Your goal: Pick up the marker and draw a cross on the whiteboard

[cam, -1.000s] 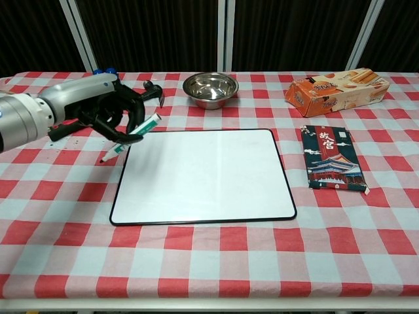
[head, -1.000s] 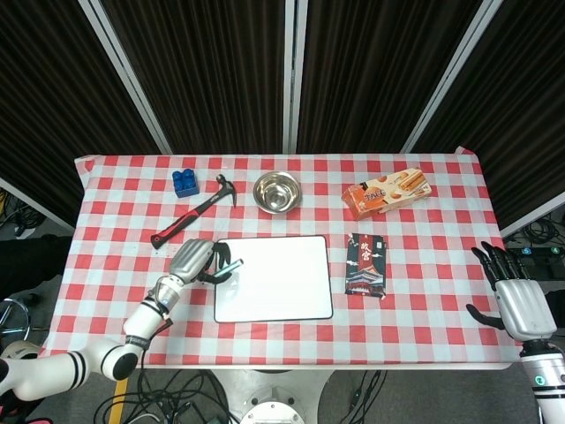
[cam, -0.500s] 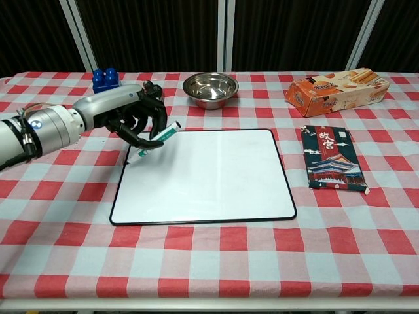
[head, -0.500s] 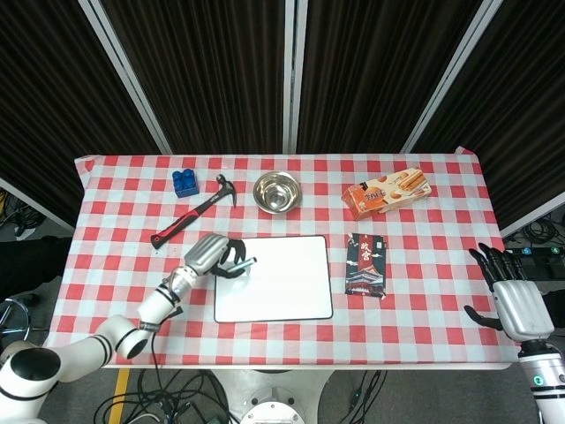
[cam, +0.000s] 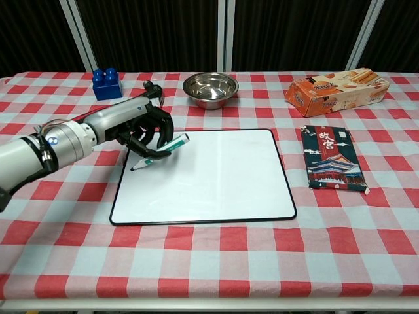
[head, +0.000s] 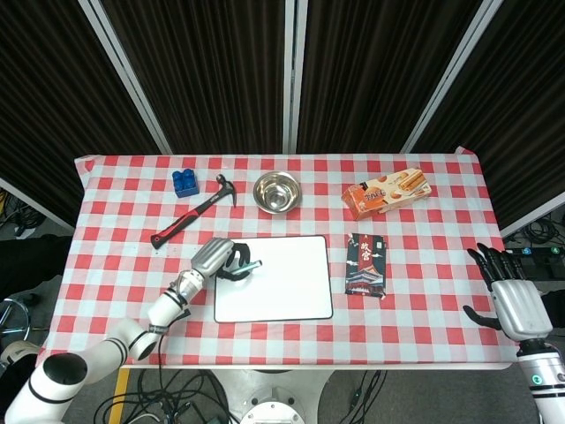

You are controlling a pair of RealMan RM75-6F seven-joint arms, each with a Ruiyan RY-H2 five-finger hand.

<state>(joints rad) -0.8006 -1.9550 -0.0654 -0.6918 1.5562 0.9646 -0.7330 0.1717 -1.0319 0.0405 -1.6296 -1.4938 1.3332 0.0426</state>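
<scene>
A white whiteboard (head: 281,278) (cam: 209,176) with a black rim lies flat at the table's middle. My left hand (head: 219,258) (cam: 140,124) grips a green-and-white marker (head: 244,265) (cam: 162,151) over the board's upper left corner. The marker slants, its dark tip low near the board's left edge; whether it touches the surface I cannot tell. The board shows no ink. My right hand (head: 515,296) hovers open beyond the table's right edge, seen only in the head view.
A steel bowl (head: 276,192) (cam: 210,88), a red-handled hammer (head: 192,211) and a blue block (head: 184,181) (cam: 107,82) sit behind the board. An orange biscuit box (head: 387,193) (cam: 338,90) and a dark booklet (head: 366,265) (cam: 332,157) lie to its right.
My left hand has carried the marker rightward from beside the board to over its upper left corner, and the tip has come down lower. The right hand barely moved.
</scene>
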